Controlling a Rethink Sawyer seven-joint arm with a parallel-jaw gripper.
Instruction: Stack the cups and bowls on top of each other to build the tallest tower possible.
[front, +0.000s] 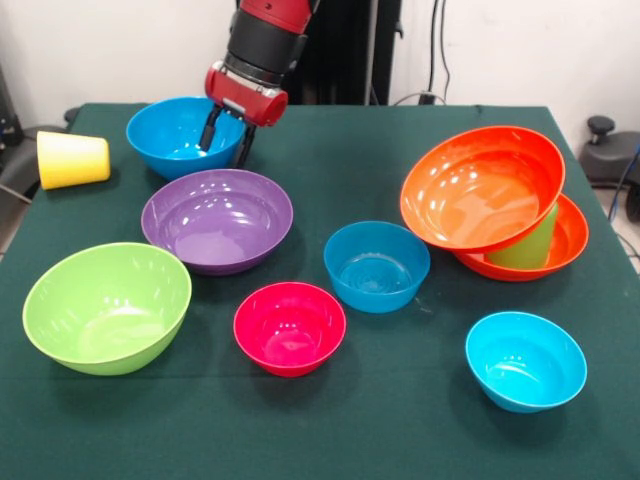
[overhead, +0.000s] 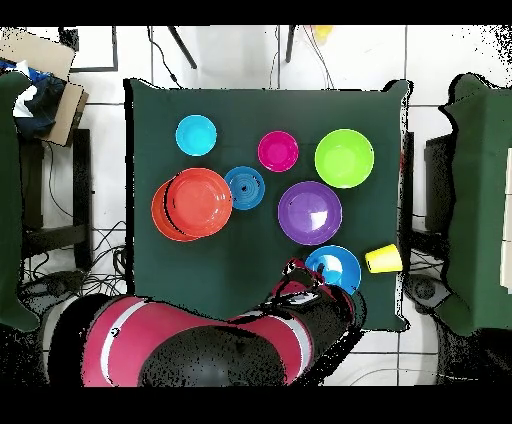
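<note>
Jaws of the gripper (front: 226, 137) are spread, straddling the right rim of the far blue bowl (front: 175, 135). On the table (front: 330, 420), left to right: yellow cup (front: 72, 159) on its side, lime bowl (front: 107, 306), purple bowl (front: 218, 219), pink bowl (front: 289, 327), second blue bowl (front: 376, 265), tilted orange bowl (front: 480, 187) propped on a green cup (front: 528, 246) inside the lower orange bowl (front: 570, 240), cyan bowl (front: 525, 360).

The hand (front: 226, 140) (fingers spread) straddles the far blue bowl's (front: 170, 135) rim.

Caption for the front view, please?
Gripper open over a blue bowl's rim; other bowls scattered.
</note>
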